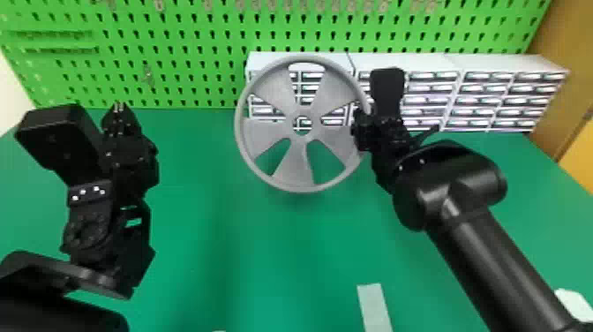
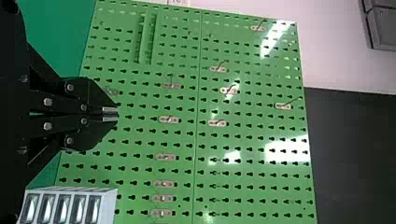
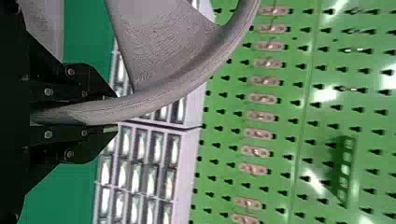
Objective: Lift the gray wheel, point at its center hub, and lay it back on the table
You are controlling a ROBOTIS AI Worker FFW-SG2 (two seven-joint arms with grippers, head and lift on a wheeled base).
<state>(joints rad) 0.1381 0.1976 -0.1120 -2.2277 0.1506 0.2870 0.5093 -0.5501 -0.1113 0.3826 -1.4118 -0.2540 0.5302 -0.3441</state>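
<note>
As the right gripper (image 1: 363,126) clamps its rim, the wheel (image 1: 265,134) hangs above the middle of the desk. The left gripper (image 1: 119,106) is closed, empty.

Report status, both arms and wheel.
Right black gripper: jaws shut on gray spoked wheel, held above green table. Left black gripper: jaws shut, empty. Nothing across central hub.

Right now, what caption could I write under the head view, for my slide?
The right claw grips the gray wheel above the green table, with the left claw apart from it.
</note>
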